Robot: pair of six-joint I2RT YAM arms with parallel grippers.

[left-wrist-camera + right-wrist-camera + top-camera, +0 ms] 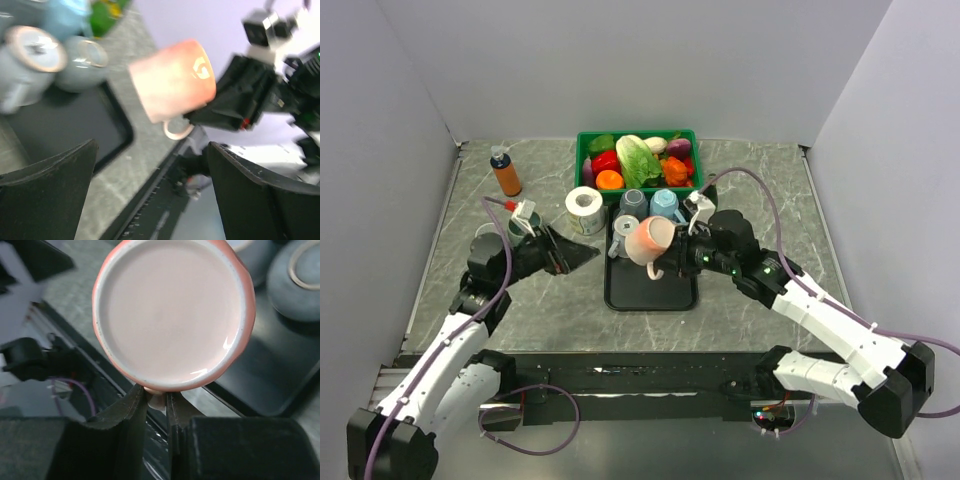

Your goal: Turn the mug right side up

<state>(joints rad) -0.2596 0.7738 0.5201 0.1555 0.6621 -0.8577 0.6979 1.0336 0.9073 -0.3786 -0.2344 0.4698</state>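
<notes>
Pinching the handle of the pink mug in the right tool, fingers narrowed almost together. Holding it lifted clear of the black tray below, tipped on its side just ahead of the fingertips, handle downward. Hovering the left tool opposite, spread wide, gripping nothing, mug beyond its tips, not touching.

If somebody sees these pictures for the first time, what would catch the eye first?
The pink mug, gripped by its handle in the shut right gripper, lies tilted in the air at the black tray. Behind the tray, a green basket full of bright vegetables stands at the back.
</notes>
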